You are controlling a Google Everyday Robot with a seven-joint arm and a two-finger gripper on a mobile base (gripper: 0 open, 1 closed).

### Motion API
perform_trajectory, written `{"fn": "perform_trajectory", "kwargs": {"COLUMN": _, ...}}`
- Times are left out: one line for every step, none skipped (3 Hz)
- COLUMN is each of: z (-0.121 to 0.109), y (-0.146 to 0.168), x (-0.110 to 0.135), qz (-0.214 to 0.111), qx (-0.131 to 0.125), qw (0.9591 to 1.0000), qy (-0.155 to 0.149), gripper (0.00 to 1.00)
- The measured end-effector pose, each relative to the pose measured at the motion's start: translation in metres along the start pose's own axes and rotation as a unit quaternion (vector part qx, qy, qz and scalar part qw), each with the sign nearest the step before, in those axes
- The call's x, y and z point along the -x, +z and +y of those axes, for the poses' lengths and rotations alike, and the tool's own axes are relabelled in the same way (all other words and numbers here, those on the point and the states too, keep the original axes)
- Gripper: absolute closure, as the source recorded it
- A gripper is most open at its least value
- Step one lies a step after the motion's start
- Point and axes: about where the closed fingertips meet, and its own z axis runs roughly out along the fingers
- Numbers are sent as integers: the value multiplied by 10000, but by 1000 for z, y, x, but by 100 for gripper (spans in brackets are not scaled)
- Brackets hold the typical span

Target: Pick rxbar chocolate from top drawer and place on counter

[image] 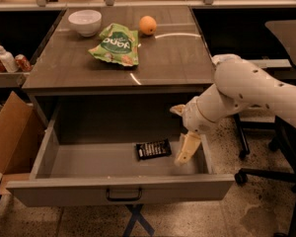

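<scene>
While the top drawer (121,182) stands pulled out under the counter (177,58), the rxbar chocolate (153,149) lies flat on the drawer floor, right of centre and about midway front to back. The gripper (186,151) hangs inside the drawer just right of the bar, near the drawer's right wall, pointing down. It is fully open; I can't tell whether it touches the bar, and nothing is visibly held. The white arm (246,90) comes in over the drawer's right side and is cut off at the frame edge. Above the drawer, on the counter, sit a white bowl (85,21), a green snack bag (116,44) and an orange (147,25), none of them over the opening. A cardboard box (10,137) leans left of the drawer, partly cropped. A chair base (256,167) stands to the drawer's right. The front panel hides the nearest strip of drawer floor. The bar's long axis runs roughly along the drawer's width, right end angled slightly toward the back, lettered face up, text unreadable.
</scene>
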Motion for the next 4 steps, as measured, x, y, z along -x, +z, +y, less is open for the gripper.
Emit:
{"fn": "perform_trajectory", "kwargs": {"z": -21, "y": 19, "x": -4, "qz": -85, "qx": -125, "qw": 9999, "qy": -55, "gripper": 0}}
{"fn": "perform_trajectory", "kwargs": {"z": -33, "y": 47, "x": -9, "qz": -51, "qx": -55, "qw": 9999, "qy": -140, "gripper": 0}}
{"fn": "perform_trajectory", "kwargs": {"z": -35, "y": 72, "x": -10, "qz": 29, "qx": 49, "qw": 9997, "qy": -252, "gripper": 0}}
{"fn": "perform_trajectory", "kwargs": {"z": -28, "y": 99, "x": -10, "qz": 163, "qx": 188, "qw": 9990, "qy": -383, "gripper": 0}}
